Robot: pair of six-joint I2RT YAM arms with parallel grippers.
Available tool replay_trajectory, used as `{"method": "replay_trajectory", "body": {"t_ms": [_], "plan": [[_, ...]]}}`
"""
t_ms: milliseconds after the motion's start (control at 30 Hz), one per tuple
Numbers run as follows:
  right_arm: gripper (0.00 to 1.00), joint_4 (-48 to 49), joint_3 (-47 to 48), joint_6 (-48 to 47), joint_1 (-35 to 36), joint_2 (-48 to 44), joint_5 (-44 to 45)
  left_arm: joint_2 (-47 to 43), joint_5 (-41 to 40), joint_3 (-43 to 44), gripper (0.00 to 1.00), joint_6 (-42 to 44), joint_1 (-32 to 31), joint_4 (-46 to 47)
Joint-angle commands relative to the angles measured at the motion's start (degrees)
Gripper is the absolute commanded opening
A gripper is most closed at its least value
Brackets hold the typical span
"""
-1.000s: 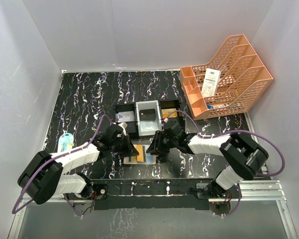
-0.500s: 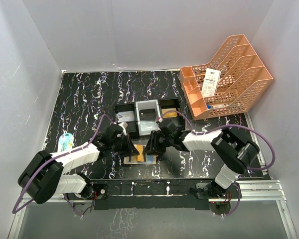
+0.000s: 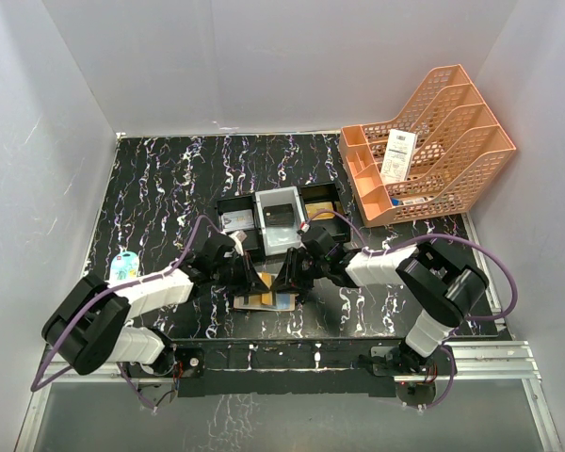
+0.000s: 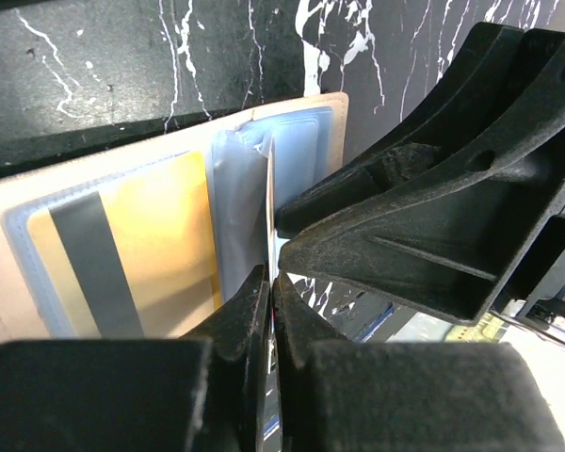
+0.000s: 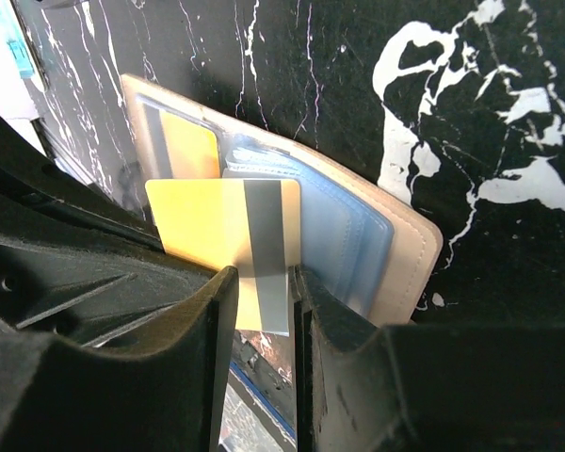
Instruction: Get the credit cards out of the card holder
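Card holder (image 5: pixel 416 247): tan leather-look outer, matt with a fine grain; inner slots (image 5: pixel 344 231) are pale bluish translucent plastic, soft sheen, a bit wrinkled. Gold card (image 5: pixel 198 226) is smooth satin plastic with a dull grey stripe. The left gripper (image 4: pixel 268 278) and right gripper (image 5: pixel 264 281) are matt black plastic, visibly grainy. Worktop (image 3: pixel 151 188) is a smooth black marble-look sheet with white veining, file rack (image 3: pixel 452 151) is orange perforated plastic holding a white paper receipt (image 3: pixel 396 155), and tray (image 3: pixel 281 221) is black and grey plastic.
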Motion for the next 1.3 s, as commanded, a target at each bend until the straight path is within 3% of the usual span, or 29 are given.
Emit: {"method": "replay_trajectory", "body": {"t_ms": [0,267,567,900,1267], "plan": [[0.27,-2.22,-1.67,-0.6,0.29,-0.77,3.93,-3.6,-1.17,-0.32,0.0,0.27,-0.1,-2.72],[0.31,-3.46,0.94,-3.03,0.29,-5.64,3.08,-11.55,-7.71,0.64,0.0,2.35,-0.06,-11.7],[0.51,-16.44,12.03,-10.82,0.29,-13.98,13.7,-16.99,-14.01,4.22,0.0,4.4,-0.14,-20.57],[0.73,-23.46,29.52,-15.12,0.29,1.24,16.61,-24.46,-20.77,5.18,0.0,3.91,-0.1,-27.75],[0.75,-26.95,39.51,-18.24,0.37,11.8,15.42,-29.64,-21.59,5.47,0.0,4.24,-0.1,-31.06]]}}
